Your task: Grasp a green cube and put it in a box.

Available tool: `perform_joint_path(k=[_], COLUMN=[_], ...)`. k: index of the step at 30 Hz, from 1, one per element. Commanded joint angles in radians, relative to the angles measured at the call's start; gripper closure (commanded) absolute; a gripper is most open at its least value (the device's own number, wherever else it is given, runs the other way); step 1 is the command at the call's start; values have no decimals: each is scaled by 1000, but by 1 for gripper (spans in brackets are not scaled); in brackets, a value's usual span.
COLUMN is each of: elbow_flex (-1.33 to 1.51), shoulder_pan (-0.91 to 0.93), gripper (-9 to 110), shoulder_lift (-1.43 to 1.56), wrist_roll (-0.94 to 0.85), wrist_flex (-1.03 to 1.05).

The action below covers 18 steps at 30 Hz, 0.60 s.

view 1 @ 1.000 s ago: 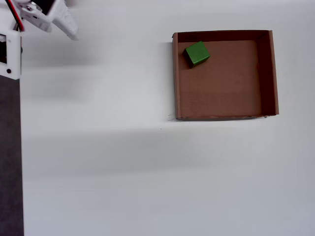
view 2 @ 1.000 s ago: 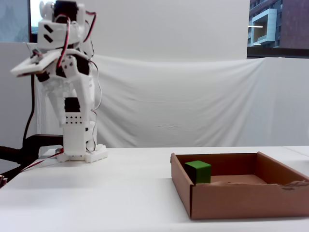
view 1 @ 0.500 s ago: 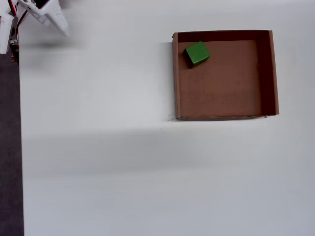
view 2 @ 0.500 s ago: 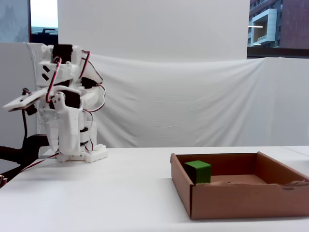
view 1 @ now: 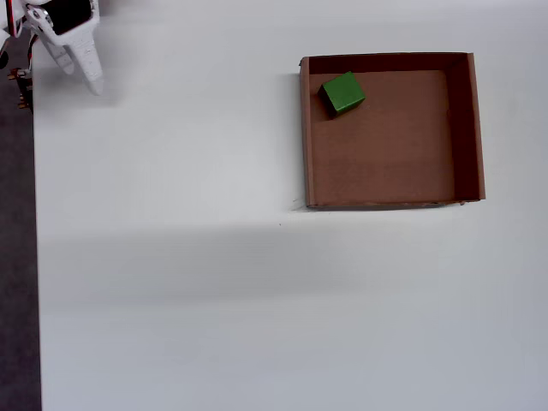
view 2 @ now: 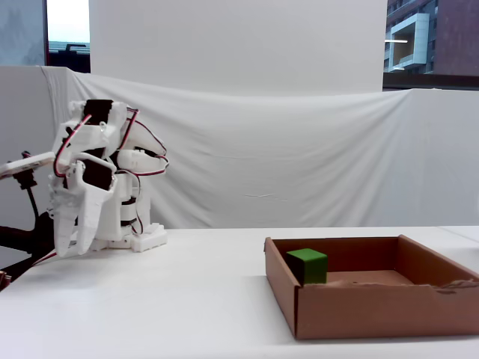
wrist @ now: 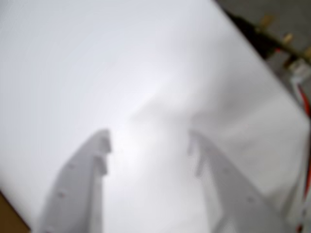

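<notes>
The green cube (view 1: 342, 92) lies inside the brown cardboard box (view 1: 476, 128), in its upper-left corner in the overhead view. In the fixed view the cube (view 2: 307, 265) sits by the box's left wall (view 2: 278, 280). My gripper (view 1: 90, 81) is folded back at the table's top-left corner in the overhead view, far from the box. In the fixed view it (view 2: 73, 243) hangs pointing down just above the table. In the blurred wrist view its two white fingers stand well apart, and the gripper (wrist: 149, 141) is empty over bare white table. The cube is out of the wrist view, but a bit of the box shows in its bottom-left corner.
The white table (view 1: 171, 282) ends at a dark strip along the left edge in the overhead view. The arm's base and red and black cables (view 2: 135, 232) stand at the left of the fixed view. A white cloth backdrop (view 2: 299, 149) hangs behind.
</notes>
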Motion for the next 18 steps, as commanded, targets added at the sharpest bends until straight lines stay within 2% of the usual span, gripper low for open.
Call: perform_joint_path(k=[1,18], elbow_flex=[-6,-5], shoulder_pan=[5,-3], gripper=[80,80], shoulder_lift=[5,5], wrist_roll=[5,5], wrist_flex=[5,6])
